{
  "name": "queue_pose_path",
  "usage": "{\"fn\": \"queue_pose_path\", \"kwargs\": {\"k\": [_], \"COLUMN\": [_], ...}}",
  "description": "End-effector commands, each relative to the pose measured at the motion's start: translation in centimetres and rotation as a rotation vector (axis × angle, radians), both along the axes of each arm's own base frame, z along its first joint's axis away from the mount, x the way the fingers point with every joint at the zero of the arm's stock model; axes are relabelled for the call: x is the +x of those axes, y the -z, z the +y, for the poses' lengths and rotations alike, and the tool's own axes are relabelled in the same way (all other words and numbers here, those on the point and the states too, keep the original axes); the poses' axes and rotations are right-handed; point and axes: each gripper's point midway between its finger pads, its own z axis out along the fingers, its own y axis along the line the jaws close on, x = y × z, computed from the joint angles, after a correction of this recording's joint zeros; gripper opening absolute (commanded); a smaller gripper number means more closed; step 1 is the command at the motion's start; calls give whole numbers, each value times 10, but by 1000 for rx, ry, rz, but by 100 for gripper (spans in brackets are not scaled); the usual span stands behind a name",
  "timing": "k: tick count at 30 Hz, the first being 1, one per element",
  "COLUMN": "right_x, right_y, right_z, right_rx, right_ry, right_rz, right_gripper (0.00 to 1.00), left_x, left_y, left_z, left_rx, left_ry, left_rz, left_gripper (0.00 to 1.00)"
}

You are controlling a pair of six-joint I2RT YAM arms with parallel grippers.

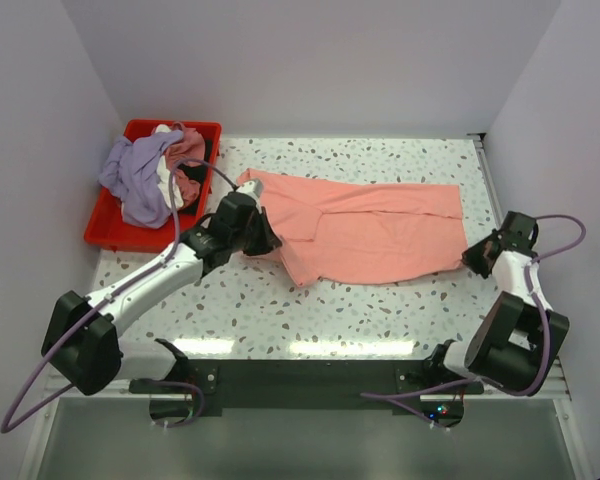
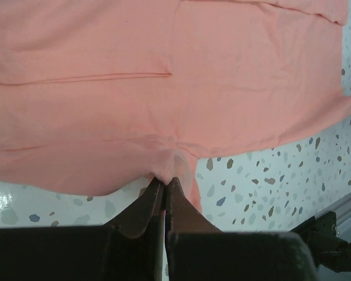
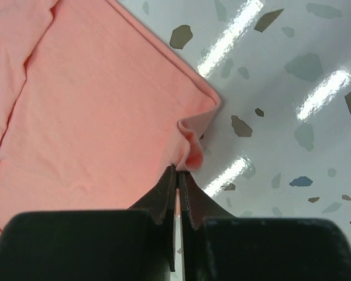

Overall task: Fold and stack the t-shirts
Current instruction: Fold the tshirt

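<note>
A salmon-pink t-shirt (image 1: pixel 370 225) lies spread across the middle of the table, partly folded along its length. My left gripper (image 1: pixel 263 238) is shut on its front edge, toward the left; the left wrist view shows the cloth (image 2: pixel 164 88) pinched at my fingertips (image 2: pixel 165 180). My right gripper (image 1: pixel 474 256) is shut on the shirt's right corner; in the right wrist view the cloth (image 3: pixel 99 111) bunches at the gripper (image 3: pixel 179 168). Lavender (image 1: pixel 135 175), white and dusty rose (image 1: pixel 185 150) tees lie heaped in the bin at the back left.
A red plastic bin (image 1: pixel 108 225) stands at the back left corner of the speckled table (image 1: pixel 280 310). White walls close in the left, back and right sides. A metal rail (image 2: pixel 333 216) runs along the table edge.
</note>
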Motion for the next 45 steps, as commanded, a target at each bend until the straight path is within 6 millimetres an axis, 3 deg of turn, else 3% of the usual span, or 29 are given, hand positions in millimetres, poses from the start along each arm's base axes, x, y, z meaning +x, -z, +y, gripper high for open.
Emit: {"fn": "queue_pose_path", "kwargs": {"k": [1,11,15,22,30,38,45], "right_x": [17,57,70,98,126,138,143], "right_y": [-15,-26,-22,-30,-28,-12,-12], "right_z": [-6,-3,-6,-15,-14,-15,-22], "right_rx": [-23,-37,-31,-43,-40,-42,-72], "right_ry": [-24,-71,-76,-83,-118,-122,-110], "right_rz": [-10,-4,27,24,30,64,59], "right_gripper": [0,0,0,0,0,0,0], "left_x": [27,63,79,110,143,166,183], "left_y": [-33,-35,-37,-21,-19,3,14], "left_z": [-4,7,8,14,19,35,51], "left_rx": [-49,-65,-73,-76,-92,-71,-65], "left_ry": [-4,-47,-58,-79,-90,-144,-186], "left_rz": [-95,-80,-76,-26,-12,30,47], "left_gripper": [0,0,0,0,0,0,0]}}
